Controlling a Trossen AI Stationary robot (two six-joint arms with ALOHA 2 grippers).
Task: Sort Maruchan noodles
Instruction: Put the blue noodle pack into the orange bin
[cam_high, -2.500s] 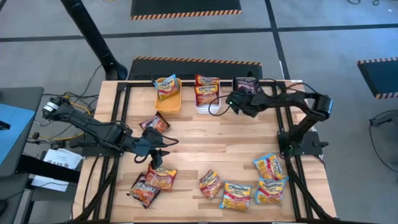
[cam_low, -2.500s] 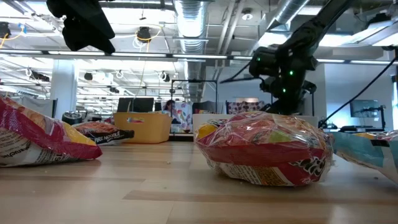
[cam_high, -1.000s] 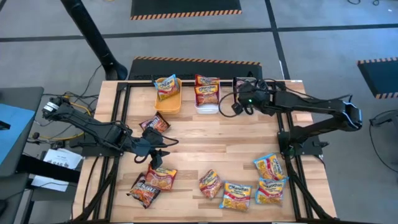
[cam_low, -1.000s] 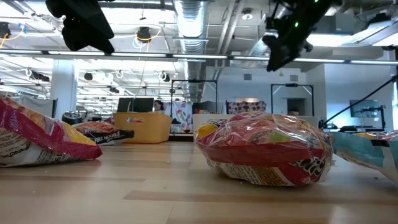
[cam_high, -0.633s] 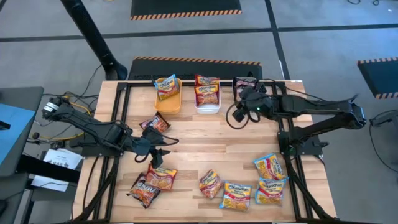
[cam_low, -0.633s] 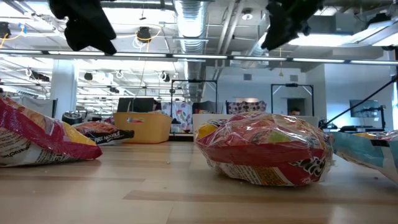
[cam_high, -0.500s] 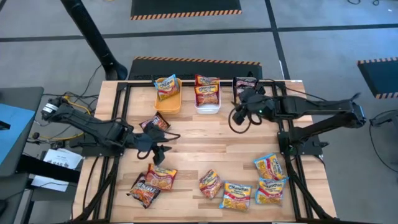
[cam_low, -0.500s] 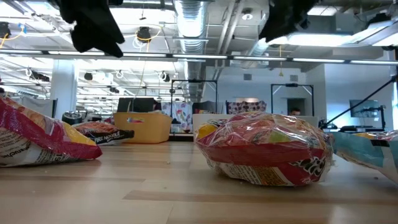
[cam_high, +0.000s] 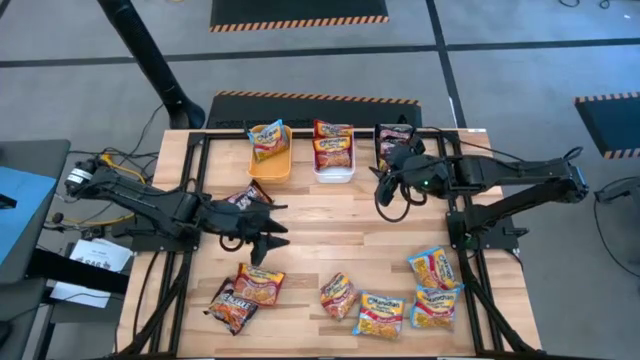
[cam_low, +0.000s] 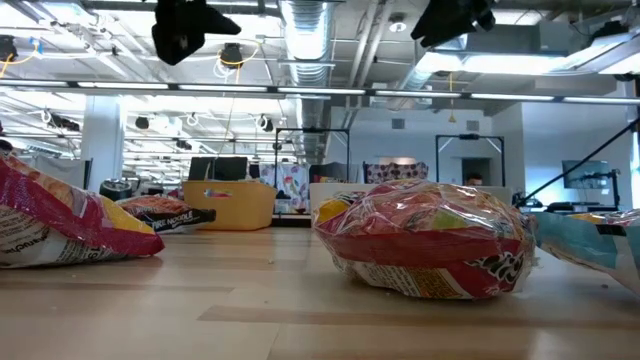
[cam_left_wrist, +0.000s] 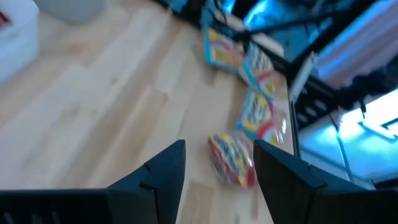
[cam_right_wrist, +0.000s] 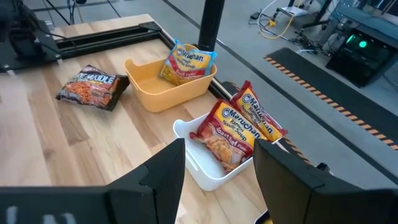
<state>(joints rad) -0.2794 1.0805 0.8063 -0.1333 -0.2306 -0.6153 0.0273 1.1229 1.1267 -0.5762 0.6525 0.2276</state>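
Both grippers, left (cam_high: 262, 238) and right (cam_high: 383, 187), hang part open and empty over mid-table, so crowded near-edge noodles (cam_high: 385, 310) risk a two-packet pinch or wrong bin (cam_high: 270, 165).

Front and centre sits a red-orange noodle packet (cam_low: 425, 238) on the wooden table (cam_low: 250, 310). Another packet (cam_low: 60, 220) lies at the left edge, a dark one (cam_low: 165, 213) beside the orange bin (cam_low: 232, 205) behind.
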